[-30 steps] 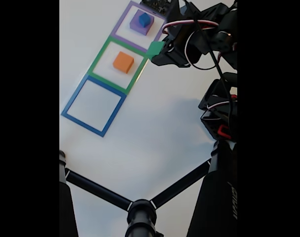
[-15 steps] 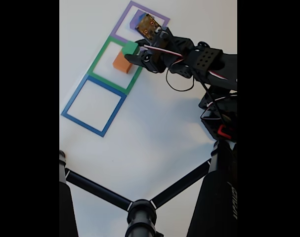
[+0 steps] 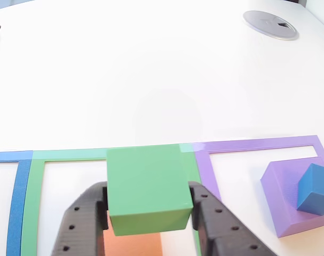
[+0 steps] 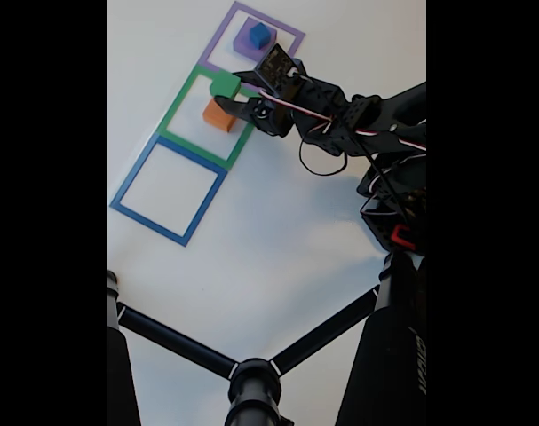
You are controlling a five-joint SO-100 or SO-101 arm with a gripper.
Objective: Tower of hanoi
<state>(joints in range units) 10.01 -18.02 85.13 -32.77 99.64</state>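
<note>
My gripper [image 3: 149, 210] is shut on the green block [image 3: 147, 188], which hangs just above the orange block [image 3: 131, 244] inside the green square outline [image 3: 36, 192]. In the fixed view the green block [image 4: 225, 84] sits over the orange block [image 4: 218, 116] with the gripper [image 4: 233, 96] reaching in from the right. The small blue cube [image 3: 315, 188] rests on the flat purple block [image 3: 282, 200] inside the purple outline [image 3: 258, 145]; the fixed view shows the blue cube [image 4: 259, 35] on the purple block [image 4: 248, 44] at the top.
An empty blue square outline [image 4: 168, 190] lies below the green one. A black tripod [image 4: 251, 377] and its legs cross the bottom of the fixed view. A round grey disc [image 3: 270, 24] lies at the table's far right.
The gripper has carried the green block leftward from beside the purple outline to a spot over the orange block, and has dropped lower over it.
</note>
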